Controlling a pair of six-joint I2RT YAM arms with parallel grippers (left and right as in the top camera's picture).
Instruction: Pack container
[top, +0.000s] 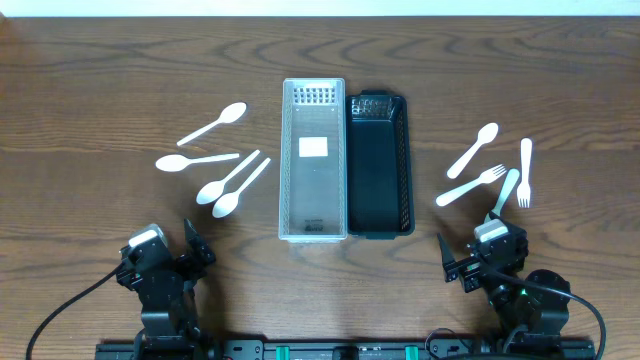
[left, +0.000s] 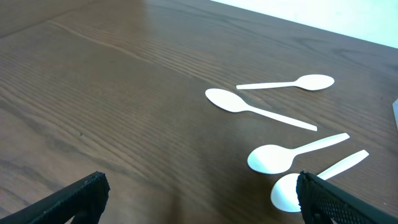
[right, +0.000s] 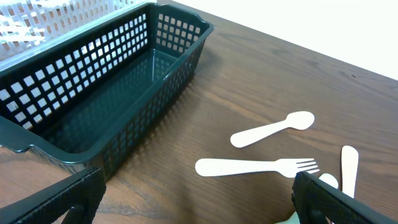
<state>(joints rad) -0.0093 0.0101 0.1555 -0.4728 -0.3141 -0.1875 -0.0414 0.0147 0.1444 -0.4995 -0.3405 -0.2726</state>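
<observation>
A clear white basket (top: 313, 160) and a black mesh basket (top: 380, 165) stand side by side mid-table, both empty. Several white plastic spoons (top: 213, 124) lie left of them; they also show in the left wrist view (left: 258, 109). A spoon (top: 472, 150) and forks (top: 470, 186) lie right of the baskets. The right wrist view shows the black basket (right: 106, 81), a spoon (right: 273, 129) and a fork (right: 255, 167). My left gripper (top: 165, 250) (left: 199, 199) is open and empty near the front edge. My right gripper (top: 485, 245) (right: 199, 199) is open and empty, just short of the forks.
Another fork (top: 524, 172) lies at the far right, and one more utensil (top: 506, 192) lies partly under my right arm. The wooden table (top: 100, 80) extends around everything.
</observation>
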